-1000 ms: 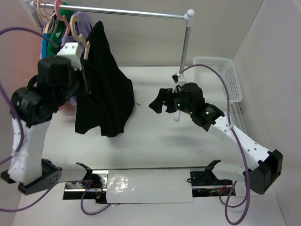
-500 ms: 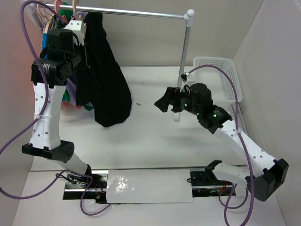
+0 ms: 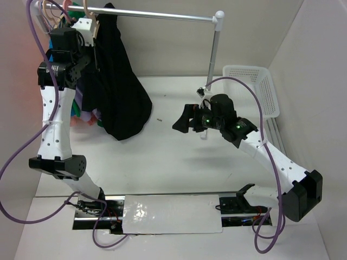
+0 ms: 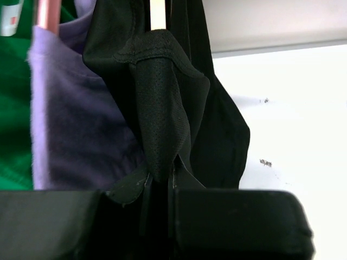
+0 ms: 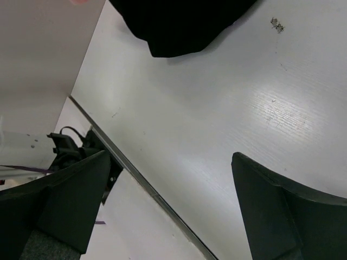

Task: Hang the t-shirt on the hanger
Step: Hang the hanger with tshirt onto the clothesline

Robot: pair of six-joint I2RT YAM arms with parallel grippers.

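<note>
We are pinching the limp, light black t-shirt (image 4: pixel 162 108) by a fold under the hanger (image 4: pixel 157 13) with the left gripper (image 4: pixel 159 189); the right gripper (image 5: pixel 173 200) is gaping, empty.

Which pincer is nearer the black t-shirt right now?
Left. The left pincer grips the t-shirt up by the rail; the right pincer hovers open over the table, clear of it to the right.

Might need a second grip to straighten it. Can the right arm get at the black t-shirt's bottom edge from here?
Probably yes. The right gripper is open and points toward the t-shirt, whose lower edge hangs loose. Nothing stands between them in the top view.
</note>
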